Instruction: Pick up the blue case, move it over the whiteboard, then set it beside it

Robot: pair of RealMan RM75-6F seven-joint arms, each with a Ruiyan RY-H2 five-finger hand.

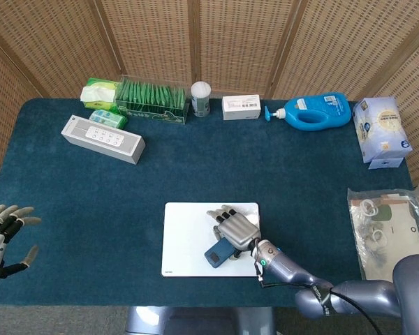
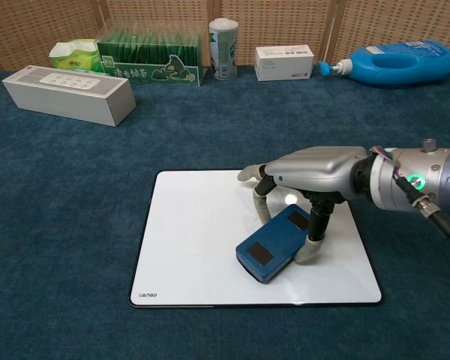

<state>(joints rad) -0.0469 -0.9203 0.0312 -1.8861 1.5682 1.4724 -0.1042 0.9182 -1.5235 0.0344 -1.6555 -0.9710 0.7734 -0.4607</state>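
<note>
My right hand (image 2: 307, 171) grips the blue case (image 2: 272, 244) from above, fingers on both of its long sides. The case, dark blue with a darker patch on top, lies flat on the white whiteboard (image 2: 202, 240), right of the board's middle. From the head view the case (image 1: 217, 252) shows under the right hand (image 1: 235, 227) near the whiteboard (image 1: 185, 241) front edge. My left hand (image 1: 3, 234) stays open at the far left table edge, holding nothing.
Along the back stand a white power strip box (image 1: 103, 138), green packets (image 1: 152, 100), a white can (image 1: 201, 98), a small white box (image 1: 241, 107) and a blue detergent bottle (image 1: 314, 112). A tissue pack (image 1: 381, 130) and a plastic bag (image 1: 387, 230) lie at the right.
</note>
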